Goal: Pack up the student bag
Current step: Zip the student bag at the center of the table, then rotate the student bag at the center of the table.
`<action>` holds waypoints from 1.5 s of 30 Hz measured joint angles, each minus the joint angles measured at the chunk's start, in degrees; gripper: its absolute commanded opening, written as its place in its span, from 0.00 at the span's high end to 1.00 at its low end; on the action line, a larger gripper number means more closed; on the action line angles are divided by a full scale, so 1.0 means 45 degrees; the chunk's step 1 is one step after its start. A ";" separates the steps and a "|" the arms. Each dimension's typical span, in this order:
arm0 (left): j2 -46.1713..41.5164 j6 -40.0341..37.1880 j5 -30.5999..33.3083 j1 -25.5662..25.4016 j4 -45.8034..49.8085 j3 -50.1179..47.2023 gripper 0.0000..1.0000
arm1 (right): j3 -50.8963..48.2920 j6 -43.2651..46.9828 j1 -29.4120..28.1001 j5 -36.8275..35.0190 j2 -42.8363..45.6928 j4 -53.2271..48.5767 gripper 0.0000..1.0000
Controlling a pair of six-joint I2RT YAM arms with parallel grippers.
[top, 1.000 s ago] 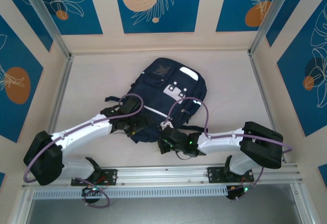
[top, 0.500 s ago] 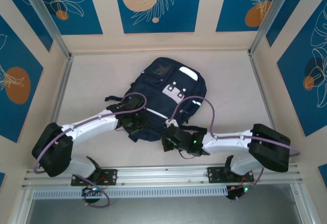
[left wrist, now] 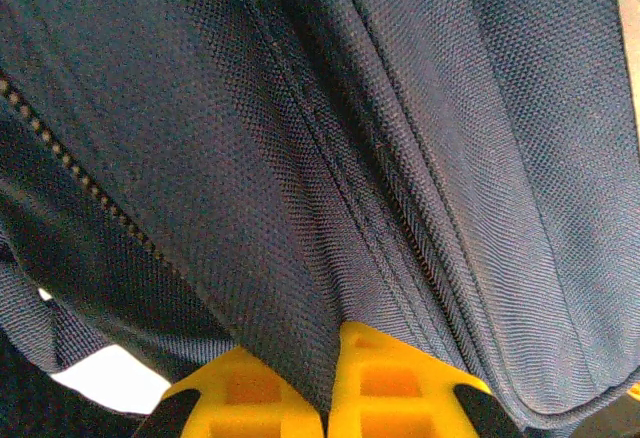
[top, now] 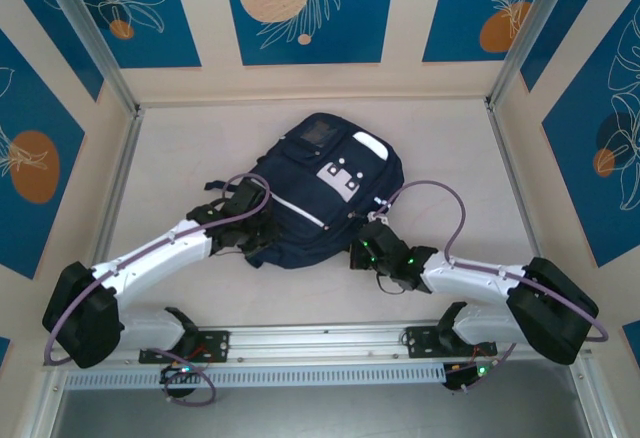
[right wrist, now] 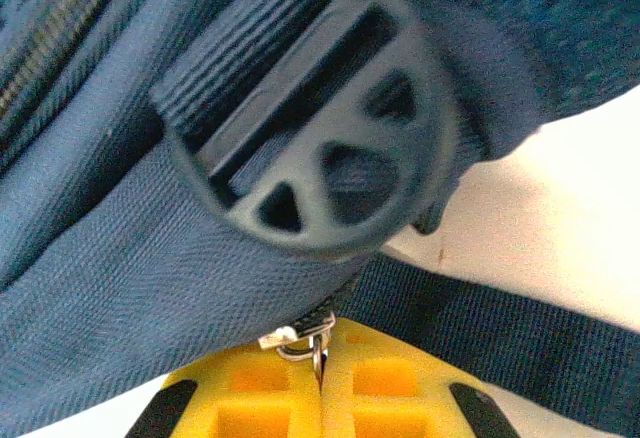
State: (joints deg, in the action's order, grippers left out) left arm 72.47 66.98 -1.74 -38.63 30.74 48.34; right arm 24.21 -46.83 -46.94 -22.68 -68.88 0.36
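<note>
Pale tabletop (top: 180, 158), blue floral wall panels (top: 300, 8) behind. Low in the overhead frame, the left gripper (left wrist: 330, 378) is clamped on a fabric fold of the student bag (top: 322, 190), a large dark navy backpack. The right gripper (right wrist: 322, 383) pinches its small metal zipper pull (right wrist: 305, 338) under a round black plastic buckle (right wrist: 310, 148). Judged purpose: one arm anchors the fabric while the other draws the zip. The bag lies flat, mid-frame.

top: overhead, looks down | wrists: close-up | shared: student bag (top: 312, 194)
</note>
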 measured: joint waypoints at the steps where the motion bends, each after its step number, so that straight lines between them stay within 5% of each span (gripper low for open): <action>1: 0.0000 0.0000 -0.0005 0.0000 -0.0029 -0.0019 1.00 | 0.0000 -0.0024 0.0175 0.0121 0.0024 -0.0019 1.00; 8: 0.0000 0.0000 -0.0345 -0.0005 -0.0335 -0.0117 1.00 | 0.0044 -0.0039 0.1608 0.1156 0.0024 -0.0189 0.97; 12: -0.0005 0.0005 -0.0510 -0.0019 -0.0597 -0.0165 1.00 | 0.0282 -0.0126 0.2220 0.1593 -0.0097 -0.0593 0.61; 17: -0.0053 -0.0044 -0.0194 -0.0301 -0.0646 -0.0340 1.00 | 0.1574 -0.0068 0.3181 0.0695 -0.0593 -0.2482 0.44; 20: 0.0238 -0.0257 -0.0073 -0.0729 -0.0840 -0.0340 1.00 | 0.1593 -0.0316 0.3172 0.0199 0.0393 -0.3405 0.25; 23: 0.1078 -0.0461 -0.0107 -0.1307 -0.1156 -0.0325 1.00 | 0.1428 -0.0321 0.3172 0.0029 0.2084 -0.3891 0.19; 34: 0.3118 -0.3021 -0.1632 -0.3031 -0.1967 0.0661 0.80 | 0.0850 -0.0452 0.3507 -0.0277 0.5683 -0.5610 0.30; 45: 0.4090 -0.4940 -0.2288 -0.3988 -0.1302 0.2064 0.69 | 0.1991 -0.2827 0.6071 -0.0593 0.1005 -0.6897 0.45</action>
State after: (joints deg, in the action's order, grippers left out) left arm 90.87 44.75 -12.03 -56.58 24.88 57.63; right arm 33.17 -59.55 -19.62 -25.34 -64.36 -30.68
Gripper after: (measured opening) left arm 0.289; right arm 0.578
